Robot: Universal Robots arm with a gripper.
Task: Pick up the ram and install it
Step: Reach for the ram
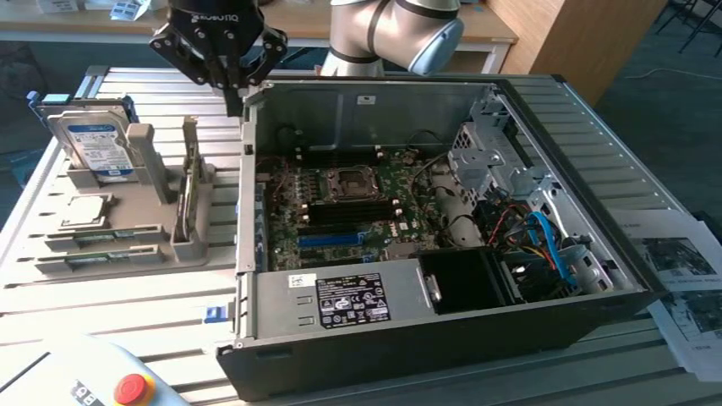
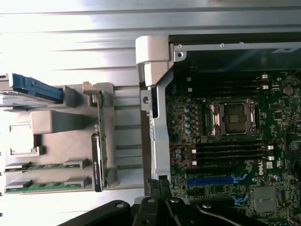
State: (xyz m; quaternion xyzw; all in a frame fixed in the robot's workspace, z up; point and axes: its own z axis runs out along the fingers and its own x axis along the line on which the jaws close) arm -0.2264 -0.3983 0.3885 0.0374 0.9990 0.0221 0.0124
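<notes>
Upper left, the end effector point(image 1: 235, 106), clenched on nothing, hangs over the wall of the open computer case point(image 1: 451, 338). At frame left on the counter point(image 1: 113, 296), a grey holder point(image 1: 152, 207) carries two flat ram sticks point(image 1: 100, 238), one hard drive point(image 1: 100, 145) and one processor chip point(image 1: 84, 211).

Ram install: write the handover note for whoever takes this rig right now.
Gripper: shut, holding nothing, above the corner of the open computer case nearest the tray.
Ram: a ram stick and a second ram stick lie in the gray tray, at the exterior view's left.
Done: nothing picked up yet.
Left: pickup and install; the motherboard's dark slots look unfilled.
</notes>
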